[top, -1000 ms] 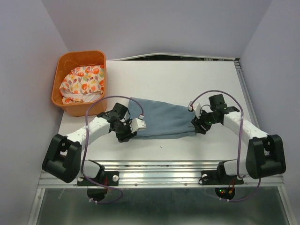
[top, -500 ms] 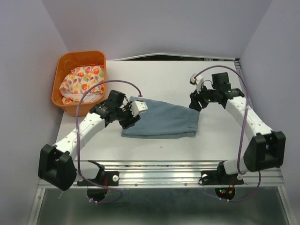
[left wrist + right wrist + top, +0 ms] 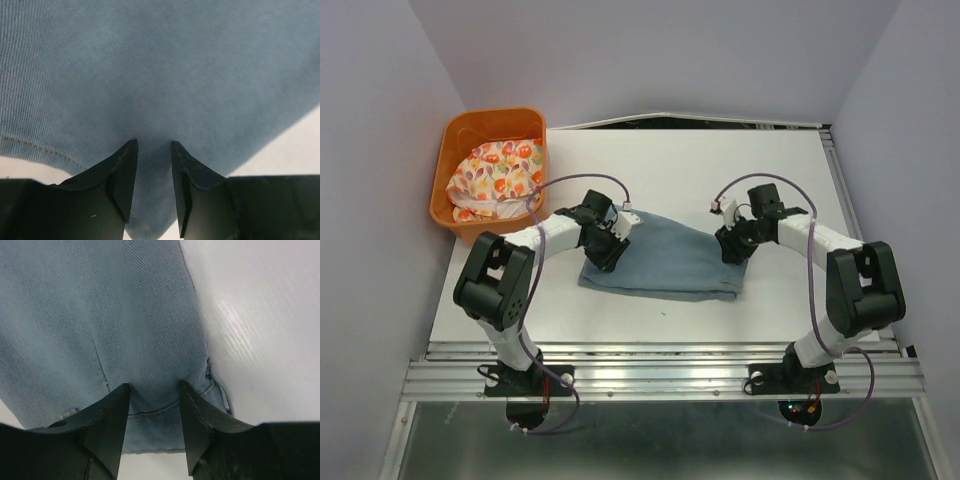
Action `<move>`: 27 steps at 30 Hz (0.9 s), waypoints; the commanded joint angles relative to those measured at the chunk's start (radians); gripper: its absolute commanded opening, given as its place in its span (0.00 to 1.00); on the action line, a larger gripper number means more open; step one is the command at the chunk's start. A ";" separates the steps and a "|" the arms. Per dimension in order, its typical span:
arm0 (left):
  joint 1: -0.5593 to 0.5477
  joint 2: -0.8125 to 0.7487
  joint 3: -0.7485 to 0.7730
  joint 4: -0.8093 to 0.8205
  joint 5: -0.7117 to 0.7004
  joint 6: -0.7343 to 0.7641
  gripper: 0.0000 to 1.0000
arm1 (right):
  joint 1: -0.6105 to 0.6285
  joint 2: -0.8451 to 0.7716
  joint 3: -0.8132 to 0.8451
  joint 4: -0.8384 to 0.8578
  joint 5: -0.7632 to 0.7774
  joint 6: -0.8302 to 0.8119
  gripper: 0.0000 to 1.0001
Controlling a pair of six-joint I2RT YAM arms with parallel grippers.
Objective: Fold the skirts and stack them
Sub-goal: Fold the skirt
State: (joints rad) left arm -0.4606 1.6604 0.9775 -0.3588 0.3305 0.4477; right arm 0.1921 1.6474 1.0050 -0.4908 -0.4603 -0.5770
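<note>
The light blue denim skirt [image 3: 665, 262] lies folded into a flat band in the middle of the white surface [image 3: 700, 170], its long side running left to right. The left claw [image 3: 608, 248] is down on the skirt's left end. In its wrist view the dark fingertips [image 3: 122, 160] stand a little apart, with flat denim and a stitched hem showing in the gap. The right claw [image 3: 732, 246] is on the right end, its fingertips [image 3: 112, 405] wider apart over the hem. A small pale tag [image 3: 67, 413] sits at that hem, too small to read. The floral skirt [image 3: 495, 175] – white with orange, red and yellow print – lies crumpled in the orange basket [image 3: 485, 236] at the far-left corner, well apart from both claws.
</note>
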 commanded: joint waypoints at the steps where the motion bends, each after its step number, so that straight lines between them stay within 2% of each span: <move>1: 0.004 0.105 0.110 0.066 -0.080 -0.037 0.43 | 0.065 -0.118 -0.152 -0.077 0.086 -0.027 0.49; 5: 0.007 0.269 0.309 0.052 -0.122 -0.035 0.42 | 0.151 -0.225 -0.195 -0.144 0.020 0.050 0.53; 6: 0.011 0.339 0.422 0.044 -0.123 -0.041 0.42 | 0.211 -0.241 -0.194 -0.150 0.002 0.049 0.56; 8: 0.013 0.437 0.548 0.003 -0.128 -0.055 0.43 | 0.289 -0.267 -0.155 -0.166 -0.011 0.127 0.61; 9: 0.016 0.462 0.667 -0.012 -0.131 -0.058 0.45 | 0.306 -0.267 -0.128 -0.176 -0.074 0.155 0.62; 10: 0.019 0.479 0.720 -0.025 -0.130 -0.057 0.47 | 0.306 -0.265 -0.097 -0.183 -0.118 0.184 0.64; 12: 0.025 0.490 0.795 -0.049 -0.119 -0.049 0.54 | 0.306 -0.241 0.001 -0.190 -0.170 0.265 0.68; 14: 0.037 0.440 0.834 -0.051 -0.087 -0.032 0.58 | 0.306 -0.212 0.065 -0.195 -0.169 0.302 0.69; 17: 0.057 0.305 0.764 -0.016 -0.027 -0.040 0.58 | 0.306 -0.199 0.151 -0.181 -0.114 0.315 0.68; 20: 0.073 0.131 0.580 0.063 0.114 -0.102 0.58 | 0.268 -0.170 0.190 -0.141 -0.103 0.350 0.64; 21: 0.073 0.087 0.481 0.081 0.210 -0.119 0.58 | 0.268 -0.141 0.196 -0.126 -0.135 0.362 0.62; 24: 0.069 -0.061 0.318 0.190 0.368 -0.257 0.54 | 0.228 -0.089 0.202 -0.112 -0.214 0.423 0.53; 25: 0.065 -0.092 0.209 0.225 0.452 -0.297 0.52 | 0.219 -0.074 0.195 -0.092 -0.242 0.436 0.51; 27: 0.027 -0.166 0.095 0.314 0.492 -0.368 0.51 | 0.204 -0.028 0.162 -0.068 -0.313 0.459 0.47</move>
State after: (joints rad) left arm -0.3805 1.5867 1.2499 -0.2039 0.5842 0.2455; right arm 0.4271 1.5585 1.1858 -0.6163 -0.6430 -0.2001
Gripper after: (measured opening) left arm 0.519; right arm 0.501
